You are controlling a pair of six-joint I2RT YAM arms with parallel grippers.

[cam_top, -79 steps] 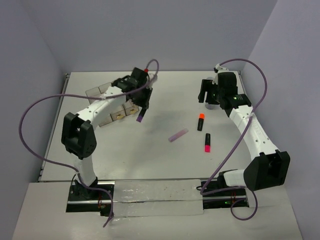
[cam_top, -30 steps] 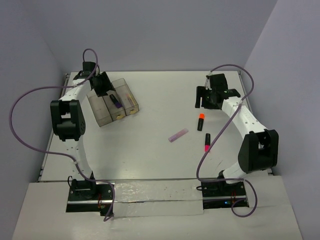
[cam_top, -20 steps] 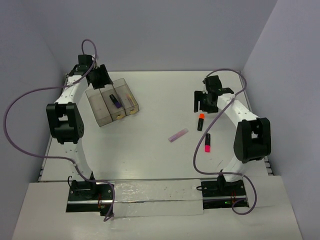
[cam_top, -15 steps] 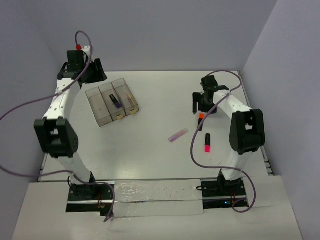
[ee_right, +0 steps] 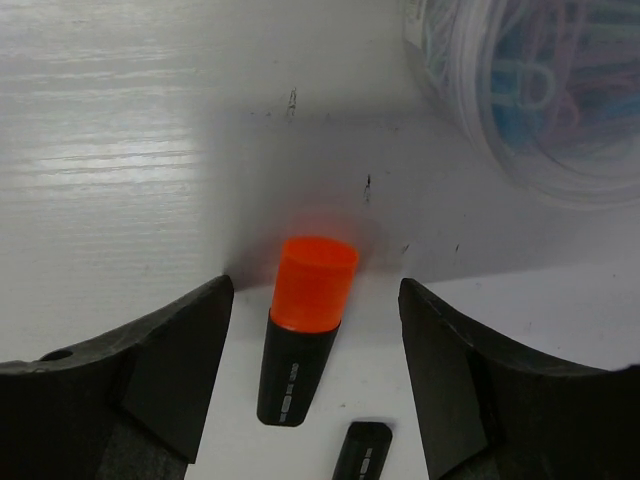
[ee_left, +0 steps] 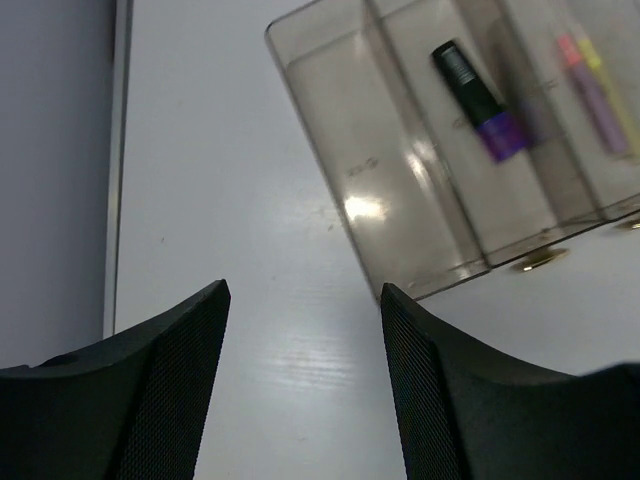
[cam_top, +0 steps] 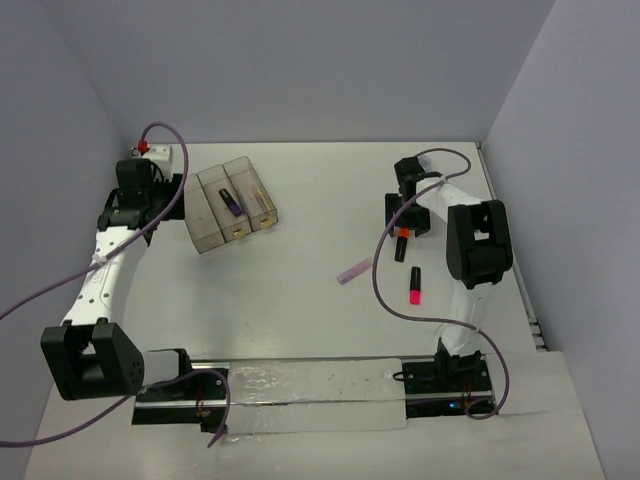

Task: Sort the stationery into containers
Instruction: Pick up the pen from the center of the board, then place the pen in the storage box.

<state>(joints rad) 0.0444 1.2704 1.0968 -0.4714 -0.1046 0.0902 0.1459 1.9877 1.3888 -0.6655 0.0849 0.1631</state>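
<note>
The containers (cam_top: 228,204) are three smoky bins in a row at the back left. The middle bin holds a purple marker (cam_top: 229,202) (ee_left: 480,103), and the right one holds thin pink and yellow sticks (cam_top: 259,197) (ee_left: 598,90). My left gripper (cam_top: 155,208) (ee_left: 303,290) hangs open and empty over bare table, left of the bins. My right gripper (cam_top: 405,222) (ee_right: 316,282) is open, its fingers straddling the orange marker (cam_top: 401,243) (ee_right: 305,325) that lies flat, apart from both pads. A pink-red marker (cam_top: 413,287) and a lilac marker (cam_top: 354,271) lie nearer the front.
A clear round tub of blue and lilac clips (ee_right: 545,90) stands just beyond the orange marker. The black end of another marker (ee_right: 365,452) lies close in front of the orange one. The table's left edge (ee_left: 118,160) runs beside my left gripper.
The purple marker, held by my left gripper earlier, now lies in the middle bin. The left arm has swung back to the left. My right gripper has come down around the orange marker.
</note>
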